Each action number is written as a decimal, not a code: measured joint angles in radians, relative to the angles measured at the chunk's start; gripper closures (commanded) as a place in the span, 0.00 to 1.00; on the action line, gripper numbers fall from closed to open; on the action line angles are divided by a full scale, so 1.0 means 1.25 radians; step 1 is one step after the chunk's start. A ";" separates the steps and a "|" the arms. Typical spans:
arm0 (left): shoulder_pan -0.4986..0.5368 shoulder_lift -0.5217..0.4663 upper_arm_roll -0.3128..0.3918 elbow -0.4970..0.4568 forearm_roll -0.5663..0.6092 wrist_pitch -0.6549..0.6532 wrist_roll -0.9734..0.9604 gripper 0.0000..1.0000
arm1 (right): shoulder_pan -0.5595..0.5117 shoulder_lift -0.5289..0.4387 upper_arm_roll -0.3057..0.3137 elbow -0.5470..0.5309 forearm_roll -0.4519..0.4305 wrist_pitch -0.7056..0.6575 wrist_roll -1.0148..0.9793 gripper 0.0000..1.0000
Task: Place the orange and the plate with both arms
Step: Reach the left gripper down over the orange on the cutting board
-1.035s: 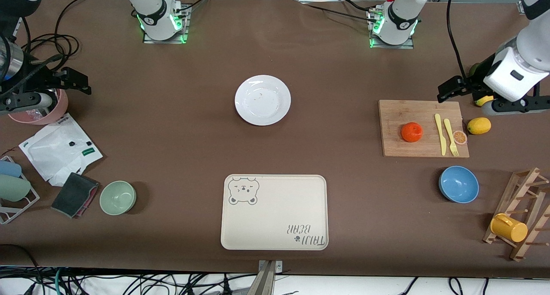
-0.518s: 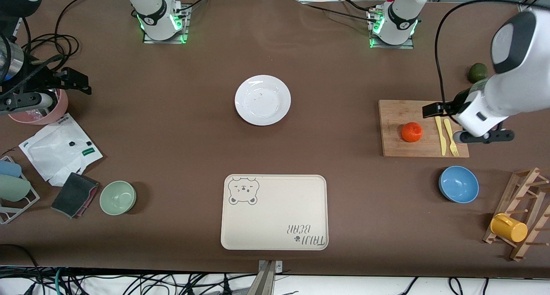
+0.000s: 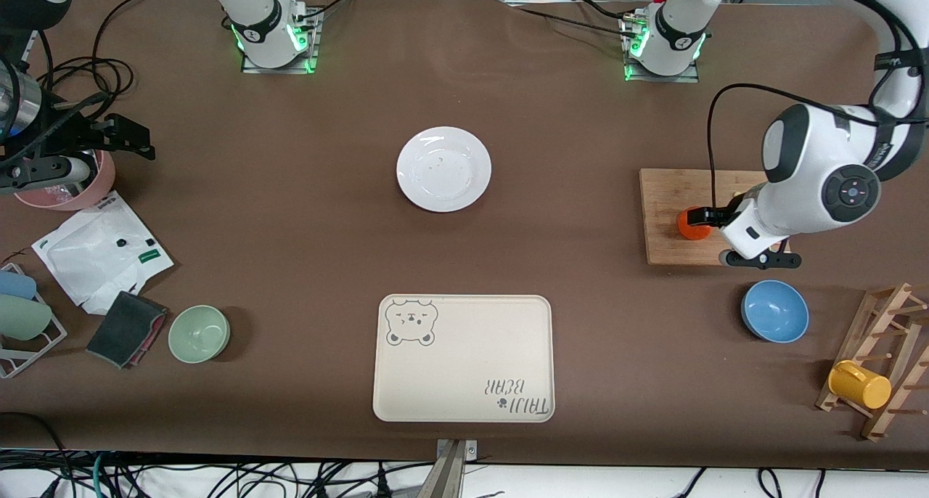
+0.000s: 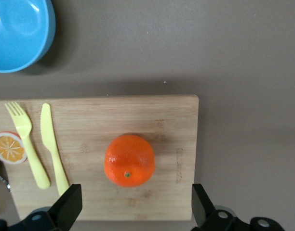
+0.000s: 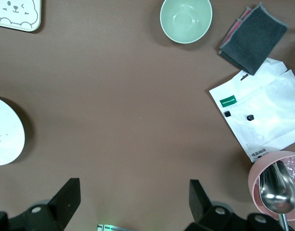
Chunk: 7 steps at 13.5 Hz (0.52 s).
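Left hand, fingers spread, hangs over the orange, which sits at its twelve o'clock on the board.

Left gripper and right gripper, fingers spread wide.

The left tool has swung in from the left arm's end of the table and now hangs over the cutting board, jaws spread wide directly above the orange, hiding the yellow cutlery and the lemon in the front view.
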 measured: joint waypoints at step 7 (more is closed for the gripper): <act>0.002 -0.011 -0.001 -0.242 0.097 0.317 0.009 0.00 | 0.000 0.000 0.000 -0.001 0.000 0.000 0.000 0.00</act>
